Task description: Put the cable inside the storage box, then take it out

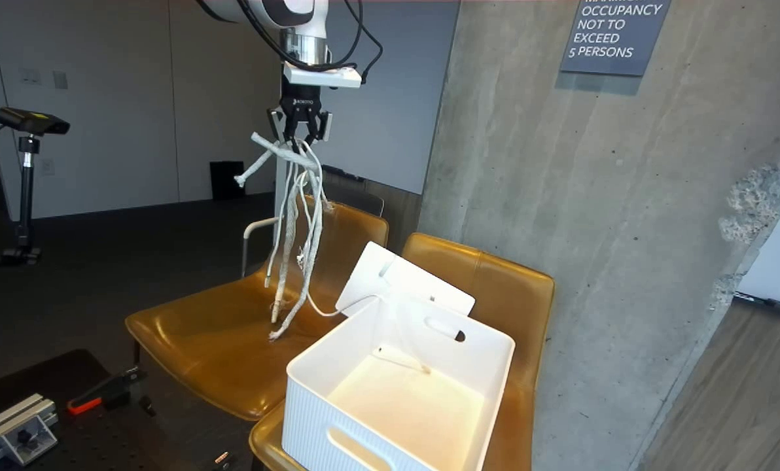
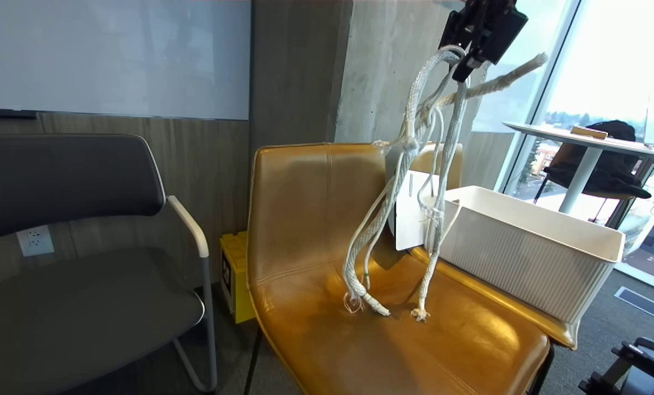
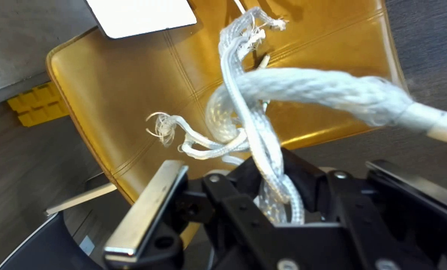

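Because one thin strand of the cable (image 2: 409, 145) crosses the rim of the storage box (image 1: 308, 412) while the rest hangs outside, I judge the step in hand to be the taking-out, close to done; a putting-in can't be ruled out.

Jaws of the gripper (image 1: 299, 139): narrow, pinched around several strands near the top of the bundle. Below, loose loops dangle over the seat of a tan chair (image 1: 200, 330), just beside the box on its matching chair (image 1: 508, 288). Whether the lowest frayed ends touch the seat: can't tell.

On the box's floor, a thin tan-tipped tail (image 1: 425, 369), likely the cable's own, though its run along the white wall fades out. Lid (image 1: 409, 281) swung open by the chair backs.

How I'd want it done: draw the bundle away from the box at an easy pace, so the tail slides over the rim rather than catching on the lid's edge. Hold the pinch firm; with so many strands gathered, a thin one could slip out. Watch the thick end (image 2: 518, 73) jutting sideways, stiff by the look of it and apt to snag. Once the tail clears, lower over the middle of the seat, let the loops fold, and only then part the jaws, well in from the front edge.
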Tool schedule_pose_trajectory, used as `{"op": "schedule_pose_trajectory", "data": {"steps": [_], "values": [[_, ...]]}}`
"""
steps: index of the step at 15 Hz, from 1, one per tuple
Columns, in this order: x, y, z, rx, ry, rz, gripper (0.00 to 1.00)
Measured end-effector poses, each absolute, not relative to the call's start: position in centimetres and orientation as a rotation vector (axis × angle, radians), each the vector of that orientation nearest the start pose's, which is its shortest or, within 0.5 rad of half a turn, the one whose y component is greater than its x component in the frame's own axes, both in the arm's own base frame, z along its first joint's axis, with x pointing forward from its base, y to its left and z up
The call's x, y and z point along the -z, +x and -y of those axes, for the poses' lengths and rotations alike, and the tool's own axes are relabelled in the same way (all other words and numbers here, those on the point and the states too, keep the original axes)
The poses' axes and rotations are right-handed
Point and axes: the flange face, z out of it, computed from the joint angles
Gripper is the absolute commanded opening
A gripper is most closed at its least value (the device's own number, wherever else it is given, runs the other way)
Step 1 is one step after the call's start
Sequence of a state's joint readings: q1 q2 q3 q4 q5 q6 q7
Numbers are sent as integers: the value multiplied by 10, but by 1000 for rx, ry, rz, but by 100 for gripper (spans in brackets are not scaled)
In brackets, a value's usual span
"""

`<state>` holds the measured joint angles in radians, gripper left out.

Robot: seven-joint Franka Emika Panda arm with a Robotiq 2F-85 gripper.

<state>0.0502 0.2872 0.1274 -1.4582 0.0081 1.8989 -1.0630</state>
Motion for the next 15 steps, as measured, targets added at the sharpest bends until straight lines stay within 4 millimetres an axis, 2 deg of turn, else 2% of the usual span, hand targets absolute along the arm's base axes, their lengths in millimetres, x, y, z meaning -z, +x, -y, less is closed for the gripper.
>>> {"op": "schedule_pose_trajectory", "data": {"steps": [2, 4, 5, 6, 9, 14, 15], "values": [[-524, 652, -117, 220, -2558, 1833, 4], [-512, 645, -135, 185, -2523, 1857, 4], [-504, 642, -144, 165, -2506, 1869, 40], [-497, 638, -151, 143, -2490, 1879, 41], [-478, 631, -159, 91, -2466, 1887, 61], [-469, 632, -144, 68, -2477, 1876, 97], [-469, 634, -137, 66, -2480, 1887, 100]]}}
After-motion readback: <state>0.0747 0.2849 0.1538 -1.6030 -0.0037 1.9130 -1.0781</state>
